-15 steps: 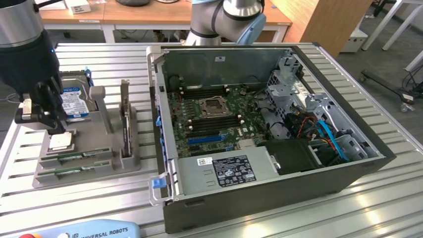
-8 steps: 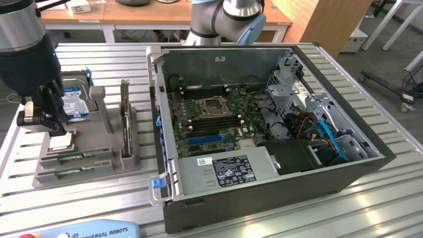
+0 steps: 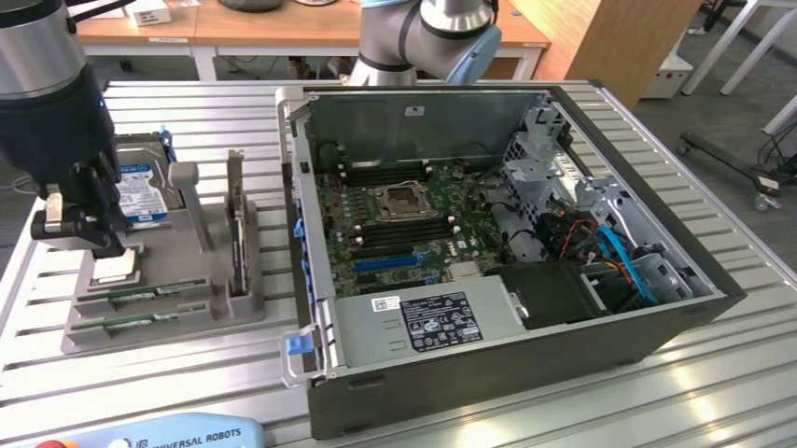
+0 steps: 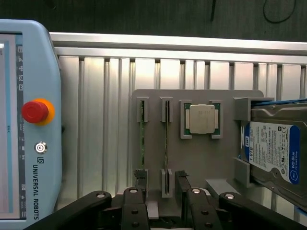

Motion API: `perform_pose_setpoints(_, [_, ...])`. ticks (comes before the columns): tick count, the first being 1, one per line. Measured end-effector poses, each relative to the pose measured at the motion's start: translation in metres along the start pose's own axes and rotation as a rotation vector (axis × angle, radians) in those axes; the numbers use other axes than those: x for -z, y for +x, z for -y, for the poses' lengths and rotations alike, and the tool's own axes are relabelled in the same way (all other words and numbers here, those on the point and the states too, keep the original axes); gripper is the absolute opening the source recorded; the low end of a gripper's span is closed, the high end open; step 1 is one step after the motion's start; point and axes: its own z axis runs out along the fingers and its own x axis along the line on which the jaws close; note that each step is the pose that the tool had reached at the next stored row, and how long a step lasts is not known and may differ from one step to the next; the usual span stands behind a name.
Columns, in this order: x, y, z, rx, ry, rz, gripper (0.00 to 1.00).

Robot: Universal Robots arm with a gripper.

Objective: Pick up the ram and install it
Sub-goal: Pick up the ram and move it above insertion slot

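**Exterior view:** the gripper (image 3: 90, 238) hangs over the grey fixture tray (image 3: 187, 313), which stands to the exterior view's left of the open computer case (image 3: 498, 215). The ram (image 3: 140, 297) and the second ram (image 3: 125, 322) sit in the tray's slots. **Wrist view:** the jaws are part open and hold nothing, with the fingers (image 4: 183, 189) either side of the ram's line; the ram stands on edge between the processor (image 4: 201, 119) and the second ram.

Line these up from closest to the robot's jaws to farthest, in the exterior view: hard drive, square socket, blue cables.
1. Hard drive: exterior view's left, outside the computer.
2. Square socket: computer's middle.
3. Blue cables: inside it, exterior view's right.
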Motion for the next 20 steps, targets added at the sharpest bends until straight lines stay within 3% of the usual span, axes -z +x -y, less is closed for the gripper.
perform_pose_setpoints(14, [0.0000, 0.0086, -0.0005, 0.000, 0.0000, 0.0000, 0.37])
perform_pose_setpoints(20, [-0.0065, 0.0088, -0.0002, 0.000, 0.0000, 0.0000, 0.37])
